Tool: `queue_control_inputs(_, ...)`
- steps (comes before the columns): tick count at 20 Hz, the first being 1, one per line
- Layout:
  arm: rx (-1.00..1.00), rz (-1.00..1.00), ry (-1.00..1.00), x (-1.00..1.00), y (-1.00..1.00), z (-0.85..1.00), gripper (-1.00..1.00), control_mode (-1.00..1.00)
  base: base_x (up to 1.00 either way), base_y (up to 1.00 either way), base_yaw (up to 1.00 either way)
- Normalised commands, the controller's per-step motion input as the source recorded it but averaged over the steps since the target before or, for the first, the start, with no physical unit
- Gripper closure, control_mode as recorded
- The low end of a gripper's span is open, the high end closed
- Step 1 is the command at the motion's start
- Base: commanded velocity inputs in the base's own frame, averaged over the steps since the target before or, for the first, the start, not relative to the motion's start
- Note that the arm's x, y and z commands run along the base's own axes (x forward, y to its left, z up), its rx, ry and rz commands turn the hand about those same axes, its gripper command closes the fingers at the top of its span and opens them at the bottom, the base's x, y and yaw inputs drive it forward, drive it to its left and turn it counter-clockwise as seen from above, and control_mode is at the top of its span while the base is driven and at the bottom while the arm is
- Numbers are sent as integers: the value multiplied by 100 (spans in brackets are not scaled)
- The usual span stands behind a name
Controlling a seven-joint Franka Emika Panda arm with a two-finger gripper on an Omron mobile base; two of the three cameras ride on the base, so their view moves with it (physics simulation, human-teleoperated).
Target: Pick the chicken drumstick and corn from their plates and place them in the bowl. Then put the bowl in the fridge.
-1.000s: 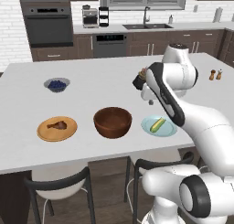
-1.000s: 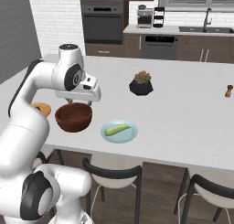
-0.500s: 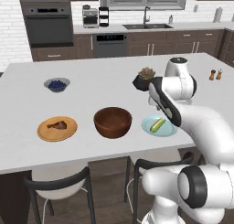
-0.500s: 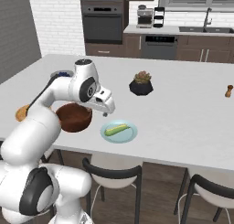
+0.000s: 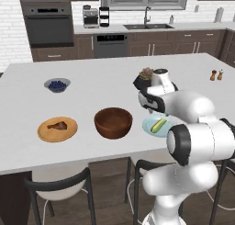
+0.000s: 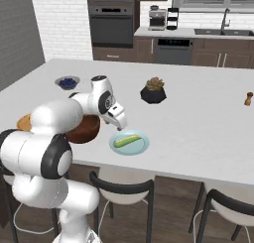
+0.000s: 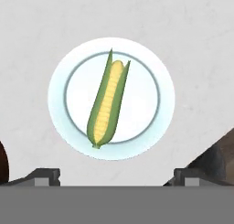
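Along the near edge of the counter (image 5: 92,77), left to right: plate (image 5: 57,129) bearing drumstick (image 5: 58,125); bowl (image 5: 113,122); second plate (image 5: 151,126) bearing corn (image 5: 159,125), lying at plate centre. Behind first plate, well apart: blueberry bowl (image 5: 57,85). Behind second plate: potted plant (image 6: 154,91). Far right: shakers (image 5: 216,75). Below the near edge: stools (image 6: 121,190).

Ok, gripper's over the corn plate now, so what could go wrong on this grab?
1. The corn lies diagonally on the pale plate; if the open gripper descends misaligned, the fingers could roll the cob instead of straddling it.
2. The plate is shallow, so descending too far could hit or push it.
3. The wooden bowl sits close beside the plate; the arm might nudge it.
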Motion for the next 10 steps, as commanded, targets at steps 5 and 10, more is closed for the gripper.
queue_control_inputs(5,6,-1,10,50,-34,-43,-100,-100,0,0,0)
queue_control_inputs(10,5,0,1,4,-25,-54,-100,-100,0,0,0)
